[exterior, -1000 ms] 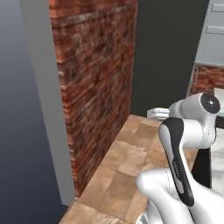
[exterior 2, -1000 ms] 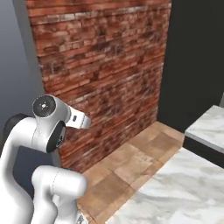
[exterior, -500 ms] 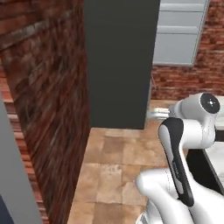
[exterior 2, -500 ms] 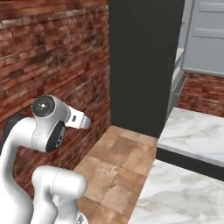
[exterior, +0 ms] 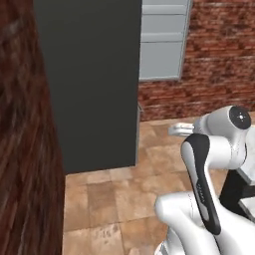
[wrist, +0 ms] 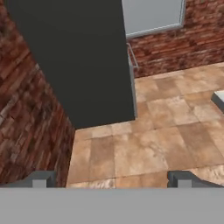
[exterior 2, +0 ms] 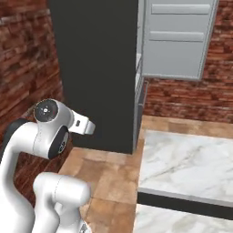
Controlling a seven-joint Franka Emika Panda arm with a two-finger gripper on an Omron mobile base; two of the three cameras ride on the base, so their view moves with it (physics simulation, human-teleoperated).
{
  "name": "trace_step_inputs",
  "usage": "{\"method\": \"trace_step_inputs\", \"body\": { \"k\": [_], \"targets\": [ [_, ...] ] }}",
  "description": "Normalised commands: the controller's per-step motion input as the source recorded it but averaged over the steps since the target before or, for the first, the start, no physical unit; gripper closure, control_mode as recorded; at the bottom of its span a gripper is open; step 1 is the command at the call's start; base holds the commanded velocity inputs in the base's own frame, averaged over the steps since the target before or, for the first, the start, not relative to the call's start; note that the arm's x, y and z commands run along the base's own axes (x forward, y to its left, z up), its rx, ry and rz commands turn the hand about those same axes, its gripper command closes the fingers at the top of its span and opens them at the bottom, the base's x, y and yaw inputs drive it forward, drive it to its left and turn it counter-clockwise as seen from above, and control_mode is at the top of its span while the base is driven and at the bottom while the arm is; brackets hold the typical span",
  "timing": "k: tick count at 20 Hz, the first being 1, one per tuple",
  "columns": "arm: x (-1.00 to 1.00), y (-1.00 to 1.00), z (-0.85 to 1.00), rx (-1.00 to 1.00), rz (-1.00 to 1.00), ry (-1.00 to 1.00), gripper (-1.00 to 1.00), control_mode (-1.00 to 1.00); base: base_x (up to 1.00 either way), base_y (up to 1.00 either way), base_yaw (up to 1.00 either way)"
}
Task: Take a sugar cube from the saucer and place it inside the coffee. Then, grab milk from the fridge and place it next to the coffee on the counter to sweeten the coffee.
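A: What surrounds you?

B: Tan stone floor tiles (wrist: 144,144), red brick walls (exterior: 219,55), and a white marble counter (exterior 2: 186,166) to your right.

A: And the fridge?

B: The fridge (exterior 2: 98,68) stands straight ahead, its side dark, its pale grey door (exterior 2: 177,38) swung open and lined with shelf rails.

A: Your gripper?

B: The gripper (wrist: 111,179) hangs spread wide over the floor, holding nothing.
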Motion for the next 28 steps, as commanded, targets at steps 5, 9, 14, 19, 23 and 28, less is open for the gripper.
{"method": "trace_step_inputs", "body": {
  "k": [5,9,14,19,23,28],
  "targets": [
    [0.00,0.00,0.00,0.00,0.00,0.00,-1.00,1.00,1.00,0.10,-0.35],
    [0.00,0.00,0.00,0.00,0.00,0.00,-1.00,1.00,1.00,-0.02,-0.28],
    [0.00,0.00,0.00,0.00,0.00,0.00,-1.00,1.00,1.00,-0.35,-0.21],
    [0.00,0.00,0.00,0.00,0.00,0.00,-1.00,1.00,1.00,-0.52,-0.16],
    [0.00,0.00,0.00,0.00,0.00,0.00,-1.00,1.00,1.00,-0.85,-0.14],
    [0.00,0.00,0.00,0.00,0.00,0.00,-1.00,1.00,1.00,-0.33,-0.15]
  ]
}}
